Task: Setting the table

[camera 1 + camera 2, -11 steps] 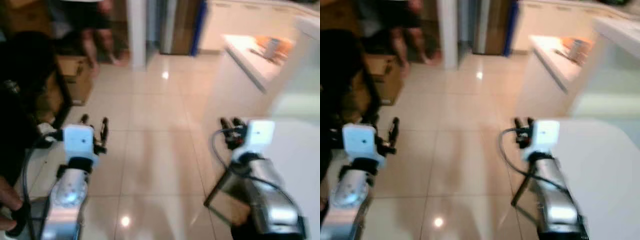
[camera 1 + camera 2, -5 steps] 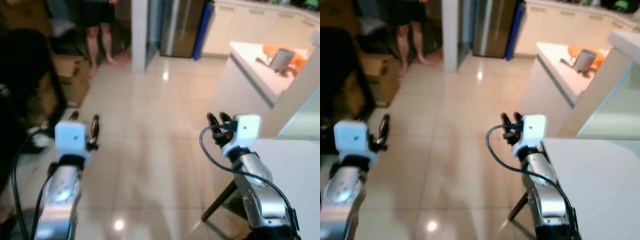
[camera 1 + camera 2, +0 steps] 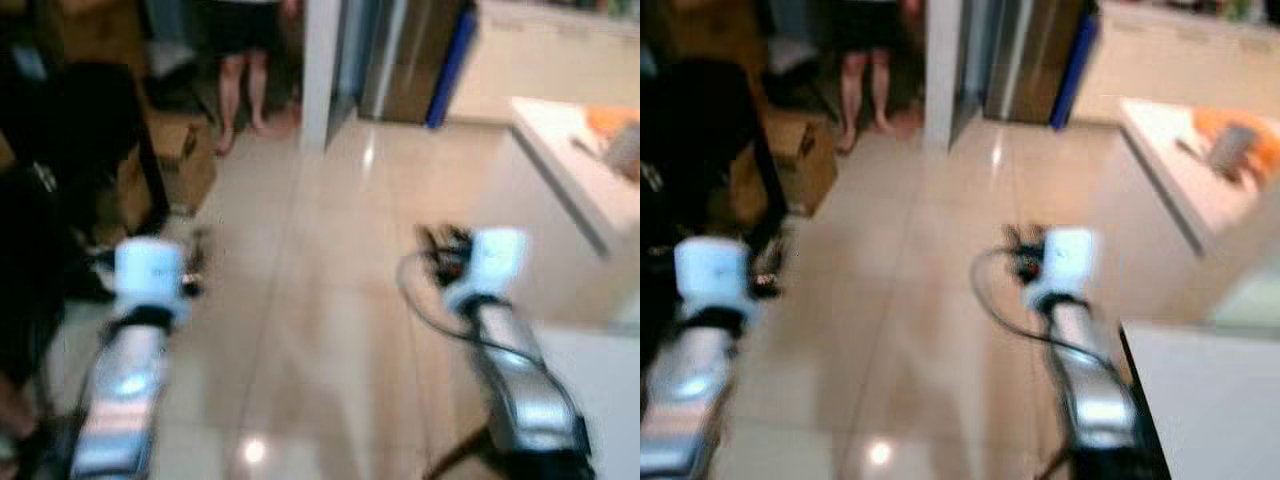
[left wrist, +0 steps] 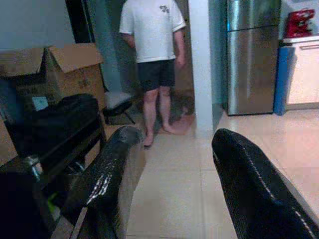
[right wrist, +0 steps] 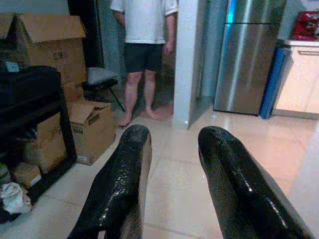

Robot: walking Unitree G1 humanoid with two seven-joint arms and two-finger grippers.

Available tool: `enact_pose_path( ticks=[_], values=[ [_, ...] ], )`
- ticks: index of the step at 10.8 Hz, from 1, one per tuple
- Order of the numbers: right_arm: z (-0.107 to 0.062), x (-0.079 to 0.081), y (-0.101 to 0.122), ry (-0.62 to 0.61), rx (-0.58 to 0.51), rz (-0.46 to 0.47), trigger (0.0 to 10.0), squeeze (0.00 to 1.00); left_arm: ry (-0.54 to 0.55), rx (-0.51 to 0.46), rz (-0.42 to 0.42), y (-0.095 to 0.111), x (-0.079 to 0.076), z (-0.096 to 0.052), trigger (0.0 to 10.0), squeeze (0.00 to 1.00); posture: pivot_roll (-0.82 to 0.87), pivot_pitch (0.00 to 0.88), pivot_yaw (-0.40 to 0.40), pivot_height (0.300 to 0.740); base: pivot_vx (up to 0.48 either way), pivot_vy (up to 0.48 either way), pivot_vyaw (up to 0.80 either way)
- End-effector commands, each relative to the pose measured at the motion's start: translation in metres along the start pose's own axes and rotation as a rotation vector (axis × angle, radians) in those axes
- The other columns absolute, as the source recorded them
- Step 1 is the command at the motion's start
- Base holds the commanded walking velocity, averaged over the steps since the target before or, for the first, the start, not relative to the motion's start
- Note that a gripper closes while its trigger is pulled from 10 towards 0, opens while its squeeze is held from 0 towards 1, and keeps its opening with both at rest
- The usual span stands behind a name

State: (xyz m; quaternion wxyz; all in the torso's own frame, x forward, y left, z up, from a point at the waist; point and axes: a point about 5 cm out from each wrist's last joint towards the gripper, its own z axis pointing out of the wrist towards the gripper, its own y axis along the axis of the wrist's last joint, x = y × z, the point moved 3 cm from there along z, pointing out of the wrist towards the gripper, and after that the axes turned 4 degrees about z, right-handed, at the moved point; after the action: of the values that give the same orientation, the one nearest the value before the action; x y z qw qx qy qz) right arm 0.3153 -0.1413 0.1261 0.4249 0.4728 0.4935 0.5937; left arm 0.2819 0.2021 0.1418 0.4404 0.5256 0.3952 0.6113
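Glossy beige floor tiles (image 3: pixel 320 330) fill the space ahead of both arms; the head views are blurred. Left end effector (image 4: pixel 169 164): two long black textured fingers (image 4: pixel 107 179) spread apart, gripping nothing, pointing forward along the floor. Right end effector (image 5: pixel 172 164): fingers (image 5: pixel 124 174) likewise apart and empty, same forward heading. Beyond both end effectors a person (image 5: pixel 144 45) in a white shirt and dark shorts stands barefoot beside a white pillar (image 5: pixel 187 59). A stainless-steel refrigerator (image 5: pixel 246 55) stands past the pillar. Open cardboard boxes (image 5: pixel 89 127) and a black rack (image 5: pixel 30 109) lie to the left of the left end effector. To the right of the right end effector, a white surface (image 3: pixel 1200 170) carries a grey cup (image 3: pixel 1232 147), standing upright, and an orange item (image 3: pixel 1225 125) too blurred to identify. No tableware is held.
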Motion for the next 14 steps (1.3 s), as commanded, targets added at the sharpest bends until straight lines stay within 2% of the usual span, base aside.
enact_pose_path(
  ticks=[1,2,4,5,6,8,9,10,12,14],
  values=[
    [-0.004,-0.016,-0.001,-0.051,0.011,-0.012,10.0,0.00,-0.021,-0.018,-0.008,0.006,-0.008,0.006,10.0,0.00,0.07,0.000,-0.048,0.740,0.394,0.000,0.00],
    [-0.002,-0.016,0.000,-0.046,0.009,-0.014,10.0,0.00,-0.031,-0.028,0.001,0.008,-0.009,0.012,10.0,0.00,0.07,0.000,-0.055,0.740,0.398,0.000,0.00],
    [-0.003,-0.016,-0.004,-0.048,0.013,-0.006,10.0,0.00,-0.038,-0.019,0.002,0.006,-0.009,0.001,10.0,0.00,0.09,0.000,-0.051,0.740,0.394,0.000,0.00],
    [-0.003,-0.010,-0.001,-0.028,0.003,-0.006,10.0,0.00,-0.043,-0.014,0.003,0.004,-0.008,0.006,10.0,0.00,0.07,0.000,-0.042,0.740,0.401,0.000,0.00],
    [-0.005,-0.010,0.000,-0.026,0.002,-0.006,10.0,0.00,-0.047,-0.021,0.004,0.006,-0.009,0.009,10.0,0.00,0.07,0.000,-0.044,0.740,0.401,0.000,0.00],
    [-0.007,-0.017,-0.003,-0.034,0.009,-0.008,10.0,0.00,-0.046,-0.014,-0.004,0.005,-0.013,0.002,10.0,0.00,0.08,0.000,-0.051,0.740,0.405,0.000,0.00],
    [-0.005,-0.010,-0.004,-0.020,0.007,-0.003,10.0,0.00,-0.044,-0.005,-0.001,0.002,-0.011,-0.001,10.0,0.00,0.08,0.000,-0.047,0.740,0.401,0.000,0.00],
    [-0.005,-0.003,-0.002,0.011,0.001,-0.016,10.0,0.00,-0.038,-0.011,-0.004,0.003,-0.010,0.006,10.0,0.00,0.07,0.000,-0.050,0.740,0.401,0.000,0.00],
    [-0.007,-0.009,-0.006,-0.007,0.006,-0.025,10.0,0.00,-0.055,-0.014,0.006,0.004,-0.012,0.003,10.0,0.00,0.10,0.000,-0.046,0.740,0.405,0.000,0.00],
    [-0.005,0.001,-0.005,0.011,-0.006,-0.015,10.0,0.00,-0.041,-0.012,0.018,0.003,-0.004,0.006,10.0,0.00,0.09,0.000,-0.037,0.740,0.401,0.000,0.00]
  ],
)
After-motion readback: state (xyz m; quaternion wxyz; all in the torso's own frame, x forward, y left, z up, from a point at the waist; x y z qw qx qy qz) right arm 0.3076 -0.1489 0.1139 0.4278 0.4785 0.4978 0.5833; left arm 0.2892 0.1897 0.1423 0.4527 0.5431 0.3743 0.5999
